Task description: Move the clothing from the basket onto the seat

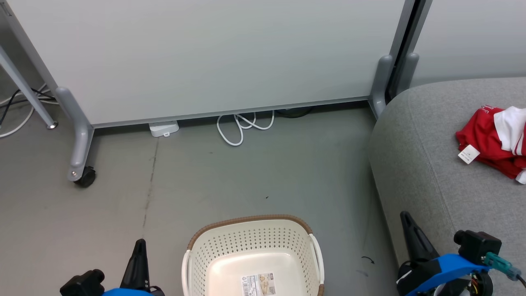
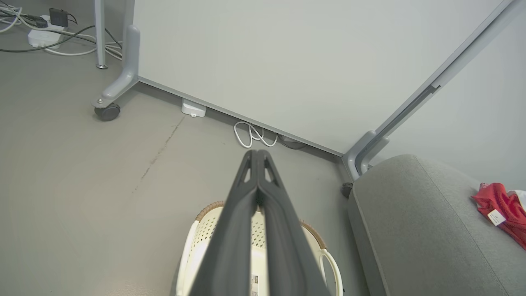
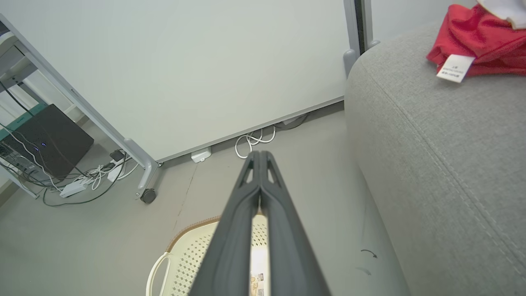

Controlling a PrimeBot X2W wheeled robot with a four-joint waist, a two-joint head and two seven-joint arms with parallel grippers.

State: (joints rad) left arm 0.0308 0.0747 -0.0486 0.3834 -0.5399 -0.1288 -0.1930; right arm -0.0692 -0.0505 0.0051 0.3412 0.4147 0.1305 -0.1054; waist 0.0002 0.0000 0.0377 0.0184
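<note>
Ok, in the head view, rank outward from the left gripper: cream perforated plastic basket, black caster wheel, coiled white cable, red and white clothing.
From the shut left gripper:
1. Cream perforated plastic basket, just right of it.
2. Black caster wheel, ahead-left.
3. Coiled white cable, ahead-right, under the panel.
4. Red and white clothing, far right on the grey seat.

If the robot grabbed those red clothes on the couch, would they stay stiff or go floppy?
Probably floppy: the red clothing lies crumpled in soft folds on the seat, so it would likely droop. It looks thin, so probably light. Its white tag would likely dangle.
</note>
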